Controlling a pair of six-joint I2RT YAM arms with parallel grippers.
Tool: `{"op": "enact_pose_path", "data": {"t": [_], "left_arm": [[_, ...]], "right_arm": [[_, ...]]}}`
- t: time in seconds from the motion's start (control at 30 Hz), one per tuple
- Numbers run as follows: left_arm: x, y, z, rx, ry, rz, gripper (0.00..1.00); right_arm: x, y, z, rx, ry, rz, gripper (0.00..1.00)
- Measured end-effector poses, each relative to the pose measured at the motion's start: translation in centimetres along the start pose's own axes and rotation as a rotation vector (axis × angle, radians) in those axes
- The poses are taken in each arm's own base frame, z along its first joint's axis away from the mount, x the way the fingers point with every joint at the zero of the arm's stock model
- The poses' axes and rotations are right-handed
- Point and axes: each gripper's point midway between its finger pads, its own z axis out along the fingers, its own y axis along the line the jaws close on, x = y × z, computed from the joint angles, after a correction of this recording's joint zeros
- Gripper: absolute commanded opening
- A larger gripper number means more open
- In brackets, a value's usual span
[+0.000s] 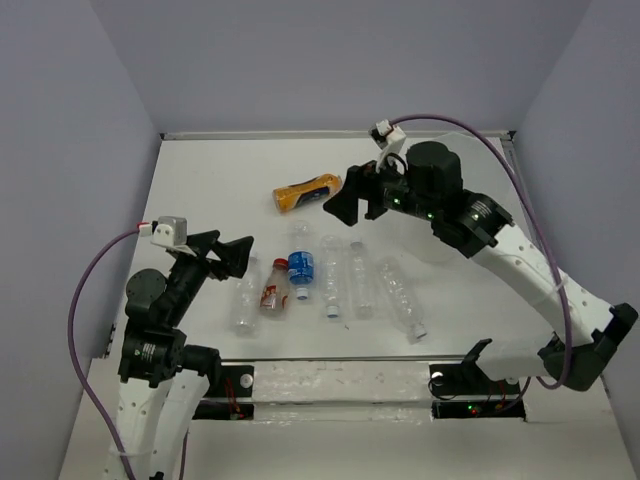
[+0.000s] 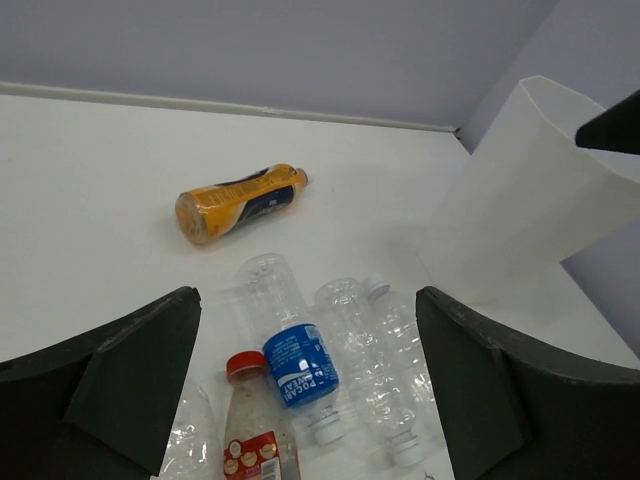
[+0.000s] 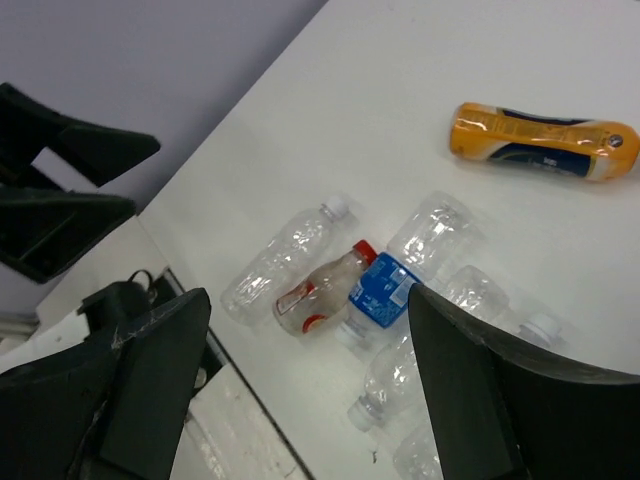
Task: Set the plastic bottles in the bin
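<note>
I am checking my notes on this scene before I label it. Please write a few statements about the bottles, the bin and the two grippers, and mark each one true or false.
1. The orange bottle lies on its side, apart from the other bottles. True.
2. The left gripper is shut on a clear bottle. False: it is open and holds nothing.
3. The blue-labelled bottle lies beside the red-capped bottle. True.
4. The bin stands on the left half of the table. False: it stands on the right side, below the right arm.
5. The right gripper is open, with nothing in its grasp. True.
</note>
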Motion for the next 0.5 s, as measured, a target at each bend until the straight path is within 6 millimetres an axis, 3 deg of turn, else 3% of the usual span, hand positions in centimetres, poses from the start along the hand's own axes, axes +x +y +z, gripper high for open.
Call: {"op": "enact_pose_path", "data": {"t": [0.1,0.27,0.37,0.5], "left_arm": [[0.0,0.0,0.0,0.001,-0.001,0.0,0.99],[-0.1,-0.2,-0.2,0.012,-0.007,0.003,0.99],[-0.1,-0.5,-0.5,0.025,-0.014,0.006,0.99],[0.0,-1.2,-0.8,0.059,-0.016,0.008,0.99]], "right_arm": [[-0.4,-1.9,3.4,0.101,-0.004,-0.002,0.88],[-1.0,-7.0,11.5,0.313,-0.03,0.049,0.9],[-0.6,-10.5,15.5,0.458,-0.058,0.095,0.92],[1.2,-14.3,19.5,0.596,-0.079,0.147,0.91]]}}
